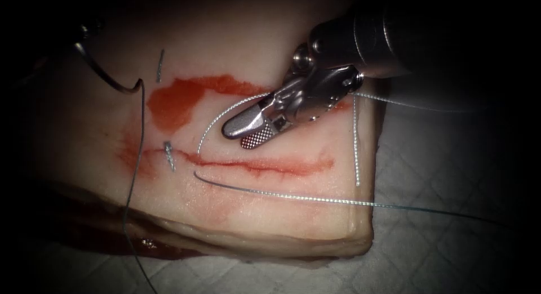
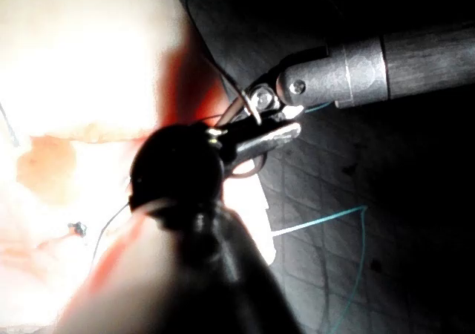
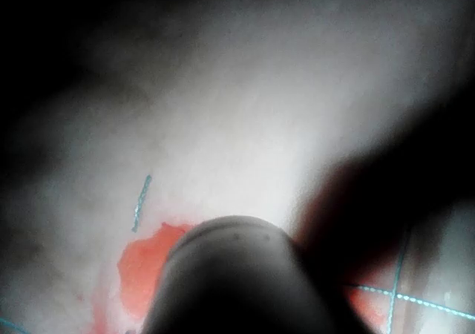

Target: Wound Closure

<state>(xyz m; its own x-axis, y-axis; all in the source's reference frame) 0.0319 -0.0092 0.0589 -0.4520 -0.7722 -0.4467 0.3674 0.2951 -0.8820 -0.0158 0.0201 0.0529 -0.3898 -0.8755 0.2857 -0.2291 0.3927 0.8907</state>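
The tissue [image 1: 236, 215] sits on a quilted grey cloth [image 1: 439, 176]. Right tool [image 1: 248, 133] hovers just above the cut [image 1: 253, 165], jaws slightly apart, holding nothing. Far left, the left tool [image 1: 84, 32] grips the needle [image 1: 110, 77] near its end, clear of the tissue, thread [image 1: 135, 153] trailing down.

The tissue [image 1: 236, 215], a pale slab of pork belly, bore a long red cut [image 1: 253, 165] across its face, with a red fluid patch [image 1: 180, 99] above the cut's left end. The curved needle [image 1: 107, 74] hung above the tissue's upper left corner, clear of the surface. Thread [image 1: 135, 159] dropped from the needle past the cut's left end; another strand [image 1: 315, 199] ran below the cut.
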